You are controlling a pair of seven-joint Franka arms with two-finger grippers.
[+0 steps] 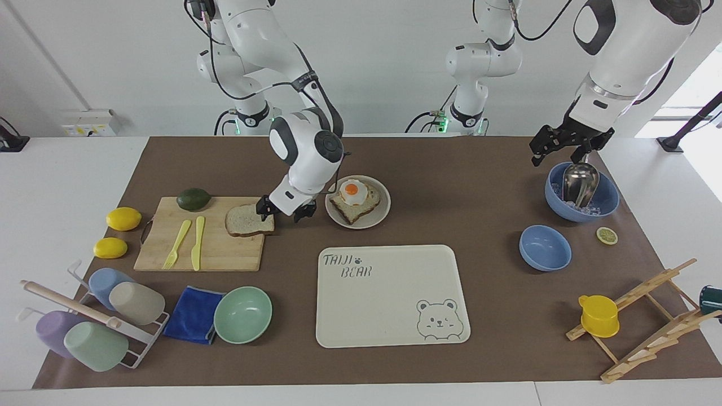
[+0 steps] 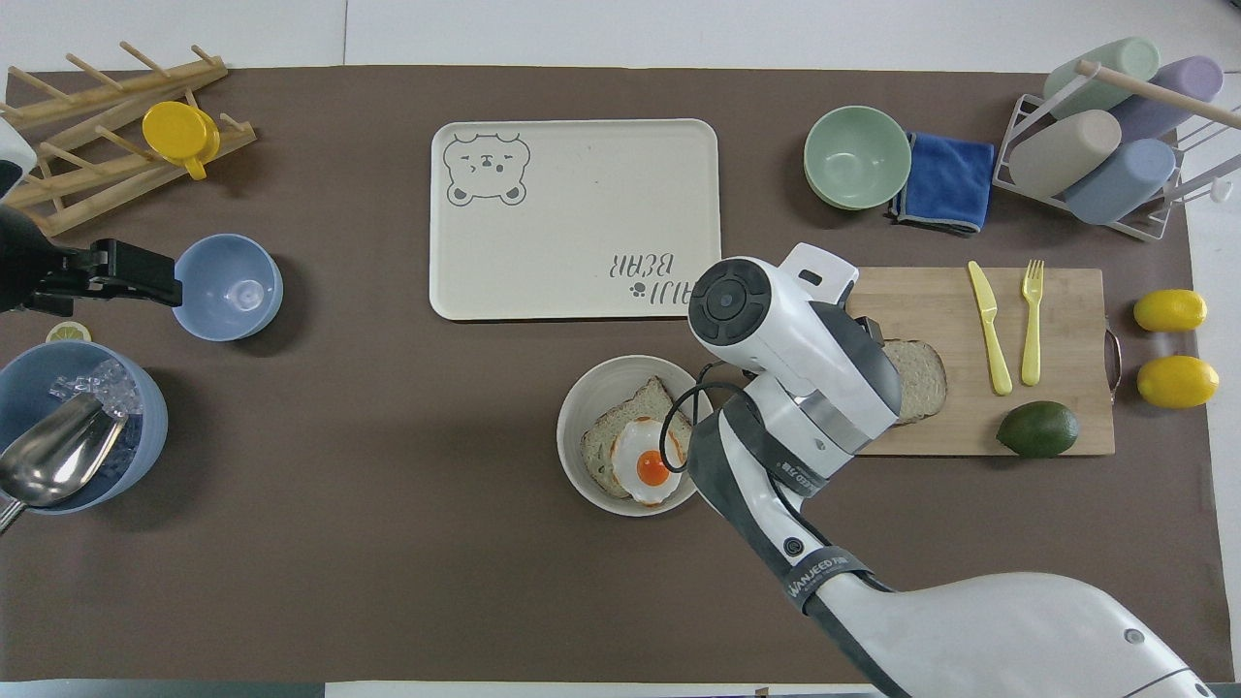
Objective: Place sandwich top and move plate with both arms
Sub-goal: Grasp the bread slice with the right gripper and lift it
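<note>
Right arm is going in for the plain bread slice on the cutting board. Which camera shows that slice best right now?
The facing view. There nearly the whole sandwich top shows on the cutting board, with the right gripper at its edge toward the plate. In the overhead view the right arm covers most of the slice, leaving only a strip.

The right arm reaches out from its base and bends down at the wrist, its forearm slanting steeply toward the desk (image 1: 451, 158). The right gripper (image 1: 280, 211) hangs low with its fingers (image 1: 263, 207) spread apart and pointing down and nothing between them. The left arm waits, raised at its own end of the desk, wrist tipped downward. The left gripper (image 1: 566, 148) hangs there with its fingers (image 1: 538, 151) apart and nothing between them.
</note>
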